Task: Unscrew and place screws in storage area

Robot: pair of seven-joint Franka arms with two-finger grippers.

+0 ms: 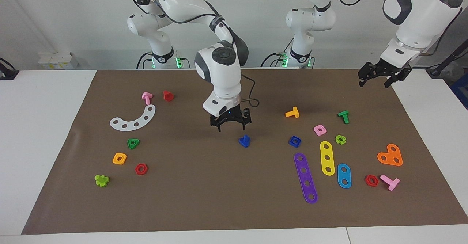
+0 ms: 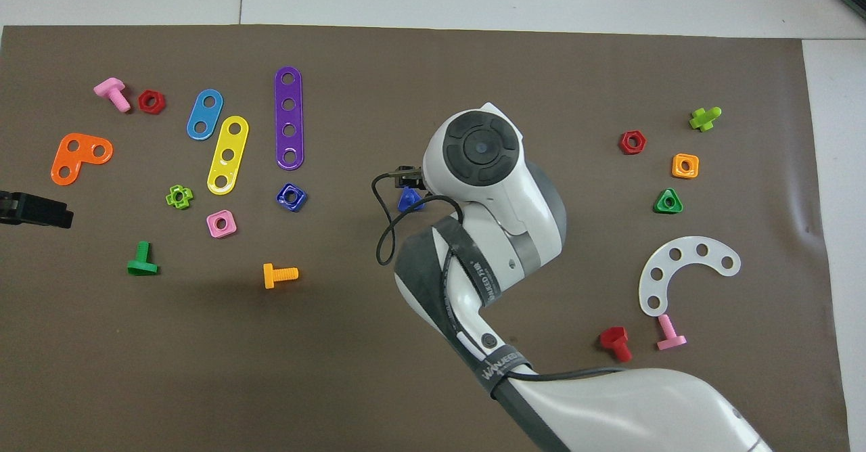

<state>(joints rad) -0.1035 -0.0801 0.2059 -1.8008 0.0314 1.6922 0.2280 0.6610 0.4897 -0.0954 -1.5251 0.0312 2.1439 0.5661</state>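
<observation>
The small dark-blue plastic screw with a triangular head (image 1: 244, 141) lies alone on the brown mat (image 1: 204, 185) covering the desk, mid-mat, well apart from the white curved five-hole strip (image 1: 134, 119) and green triangular nut (image 1: 133, 143) at the right arm's end. The right gripper (image 1: 231, 128) hangs well above the screw, jaws apart and empty. The left gripper (image 1: 378, 79) hovers with jaws apart over the mat's edge at the left arm's end.

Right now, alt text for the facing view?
The right gripper hovers open well above the small dark-blue triangular-headed plastic screw at mid-mat. The left gripper hangs open over the brown mat's edge; the white curved five-hole strip lies apart.
</observation>
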